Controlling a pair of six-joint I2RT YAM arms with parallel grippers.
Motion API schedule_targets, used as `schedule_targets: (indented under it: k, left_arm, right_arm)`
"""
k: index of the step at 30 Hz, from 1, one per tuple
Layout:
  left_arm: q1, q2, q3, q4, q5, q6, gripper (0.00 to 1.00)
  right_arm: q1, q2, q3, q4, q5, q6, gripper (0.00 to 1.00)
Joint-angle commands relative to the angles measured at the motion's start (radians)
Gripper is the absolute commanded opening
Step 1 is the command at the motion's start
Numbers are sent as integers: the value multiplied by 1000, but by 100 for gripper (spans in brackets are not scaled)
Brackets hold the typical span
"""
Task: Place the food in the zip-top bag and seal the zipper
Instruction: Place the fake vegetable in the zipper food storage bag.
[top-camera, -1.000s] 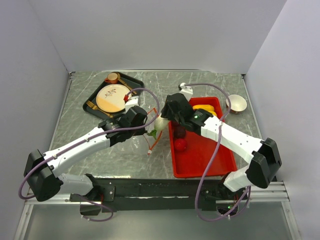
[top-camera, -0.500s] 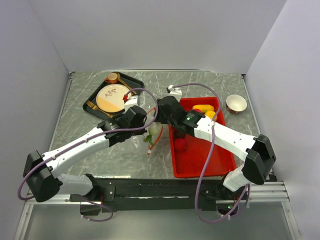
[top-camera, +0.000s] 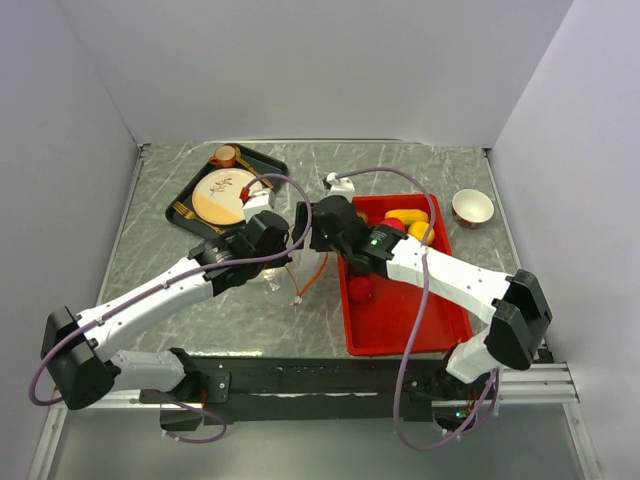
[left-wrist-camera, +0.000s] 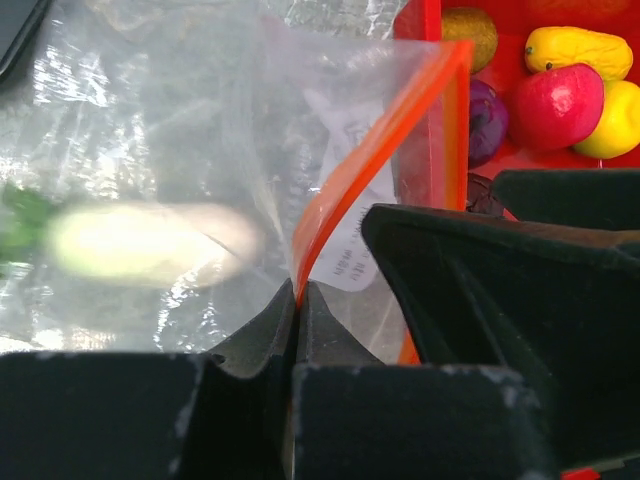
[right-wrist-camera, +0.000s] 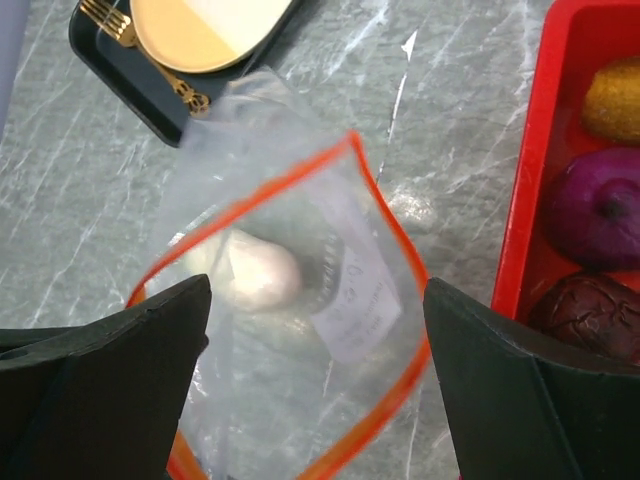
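The clear zip-top bag (right-wrist-camera: 290, 330) hangs with its mouth open, edged by the orange-red zipper (right-wrist-camera: 400, 240). My left gripper (left-wrist-camera: 300, 292) is shut on the zipper strip (left-wrist-camera: 345, 195) and holds the mouth up. The white food piece (right-wrist-camera: 262, 270) lies inside the bag, and its green tip (left-wrist-camera: 20, 215) shows in the left wrist view. My right gripper (right-wrist-camera: 318, 290) is open and empty just above the bag mouth. In the top view both grippers, left (top-camera: 285, 248) and right (top-camera: 305, 228), meet over the bag (top-camera: 290, 278). Purple (right-wrist-camera: 595, 205), maroon (right-wrist-camera: 590, 310), red (left-wrist-camera: 560, 105) and yellow (left-wrist-camera: 580, 45) food lie in the red tray (top-camera: 400, 320).
A black tray (top-camera: 185, 210) at the back left holds the patterned plate (top-camera: 222, 195), gold cutlery and a small cup (top-camera: 224, 156). A small bowl (top-camera: 472, 207) stands at the back right. The red tray's wall (right-wrist-camera: 525, 180) is close on the right of the bag.
My right gripper moved left from the tray to above the bag mouth. The white piece went from its jaws down into the bag. The left gripper kept holding the zipper.
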Motion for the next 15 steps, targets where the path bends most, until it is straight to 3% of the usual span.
schedule_targets:
  k: [1, 4, 5, 8, 15]
  left_arm:
    - [3, -21, -5, 8, -39, -22, 1]
    - [3, -22, -8, 0, -50, -31, 1]
    - [3, -24, -9, 0, -51, -31, 1]
    - [3, -22, -8, -4, -56, -32, 1]
    - [3, -14, -6, -6, -56, -32, 1]
  right_arm:
    - [7, -102, -47, 8, 115, 53, 96]
    - [0, -151, -84, -21, 180, 107, 96]
    - [-3, -159, -88, -36, 171, 113, 92]
    - [-22, -143, -91, -56, 102, 109, 82]
    - [-34, -21, -41, -61, -16, 121, 76]
